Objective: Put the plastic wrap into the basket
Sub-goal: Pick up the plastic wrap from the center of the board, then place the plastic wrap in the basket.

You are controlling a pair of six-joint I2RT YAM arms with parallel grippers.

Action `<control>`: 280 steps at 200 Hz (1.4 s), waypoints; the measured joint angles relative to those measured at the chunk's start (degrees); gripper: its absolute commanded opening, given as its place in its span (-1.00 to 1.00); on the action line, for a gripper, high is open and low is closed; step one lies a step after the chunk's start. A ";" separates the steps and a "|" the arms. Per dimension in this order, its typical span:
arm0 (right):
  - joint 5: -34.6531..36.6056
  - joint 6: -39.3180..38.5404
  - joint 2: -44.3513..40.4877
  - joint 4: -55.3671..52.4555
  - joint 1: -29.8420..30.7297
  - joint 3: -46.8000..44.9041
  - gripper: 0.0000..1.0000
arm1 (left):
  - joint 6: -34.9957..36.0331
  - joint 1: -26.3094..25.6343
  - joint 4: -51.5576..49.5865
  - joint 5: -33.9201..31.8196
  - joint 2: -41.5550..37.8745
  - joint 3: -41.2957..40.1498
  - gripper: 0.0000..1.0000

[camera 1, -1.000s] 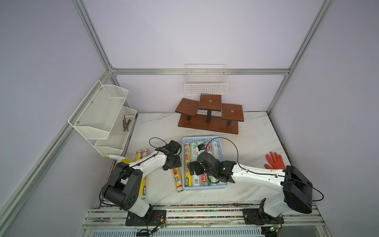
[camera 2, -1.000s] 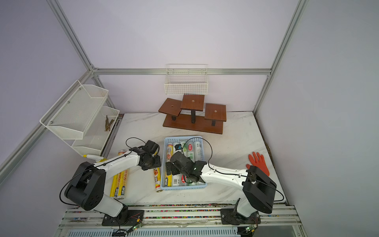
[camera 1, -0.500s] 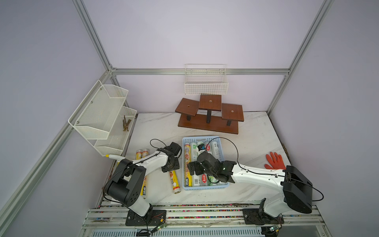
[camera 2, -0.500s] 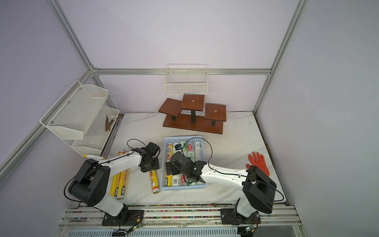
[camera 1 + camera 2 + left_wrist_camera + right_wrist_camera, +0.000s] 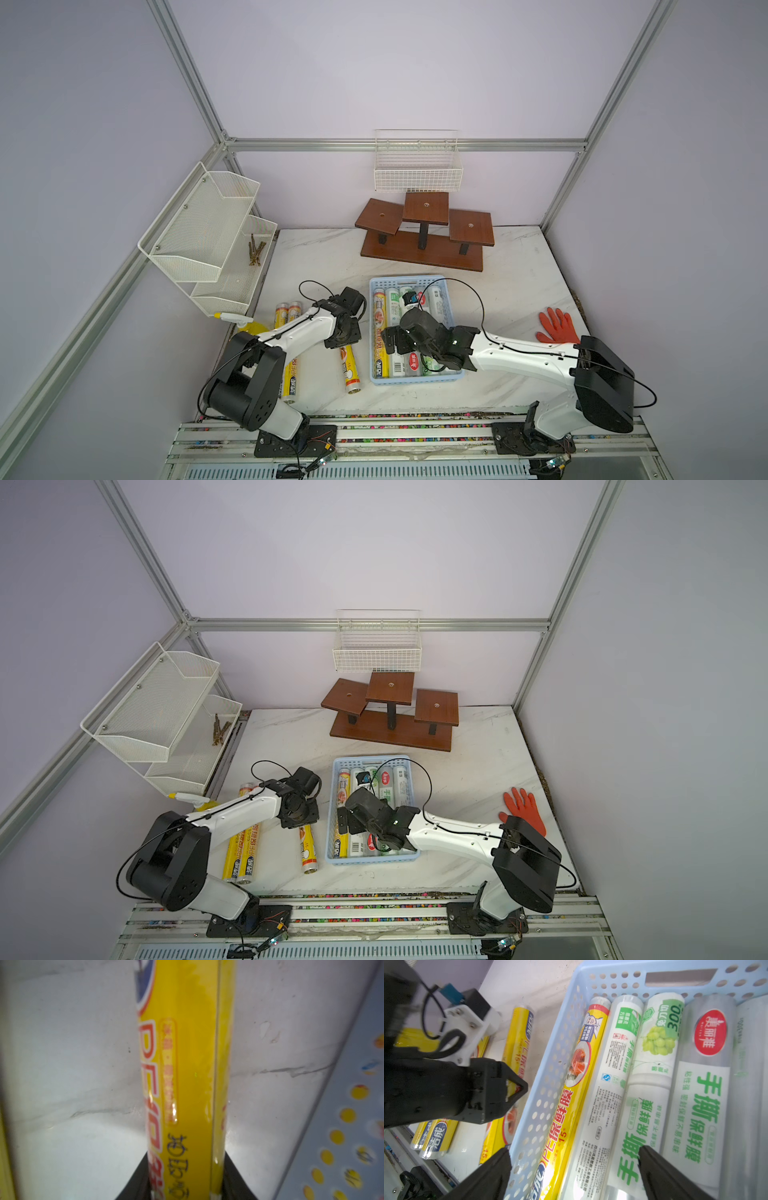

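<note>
The left tool (image 5: pixel 343 338) is clamped narrow on a yellow roll (image 5: pixel 351 370). The roll lies flat on the tabletop (image 5: pixel 316 266), just left of the basket (image 5: pixel 415 277). The grip sits toward the roll's far end, and the near end sticks out free.

The roll's long axis runs near to far, almost parallel to the basket's left wall (image 5: pixel 342 1126). The coming move therefore looks like a lift and a short carry to the right, with little turning. The left arm is plainly the nearer one.

The right tool (image 5: pixel 395 340) stands wide and holds nothing. It hangs inside that same left wall, with both fingers above the packed rolls (image 5: pixel 623 1084). It probably blocks the path and should clear off first.

The packed rolls seem to cover the basket floor, so the roll would likely settle on top of them. Two more rolls (image 5: pixel 291 374) wait farther left, partly under the left arm.
</note>
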 measured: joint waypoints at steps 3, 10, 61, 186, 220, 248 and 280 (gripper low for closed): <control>0.37 0.07 -0.31 0.00 0.00 -0.24 1.00 | 0.00 0.00 -0.26 0.00 -0.98 0.02 -0.61; 0.96 0.24 -1.05 0.00 0.00 -0.70 1.00 | 0.00 -0.02 -0.76 0.02 -3.41 0.26 -0.62; 3.43 1.01 -10.03 1.36 -1.90 -5.18 1.00 | -0.48 -2.03 2.93 4.55 -15.23 2.62 -0.63; -15.08 3.63 -27.78 4.48 -29.29 -21.73 1.00 | -5.33 -17.73 20.00 15.67 5.62 16.33 -0.65; -17.46 1.46 -32.00 1.07 -35.15 -22.51 1.00 | -8.68 -19.93 21.86 17.11 10.69 18.75 -0.64; -17.66 0.72 -34.53 -1.14 -35.58 -23.30 1.00 | -11.45 -21.55 23.56 17.70 13.53 19.23 -0.63; -21.05 0.87 -35.47 -0.26 -35.58 -26.16 0.99 | -13.31 -22.10 25.16 18.71 16.92 20.57 -0.62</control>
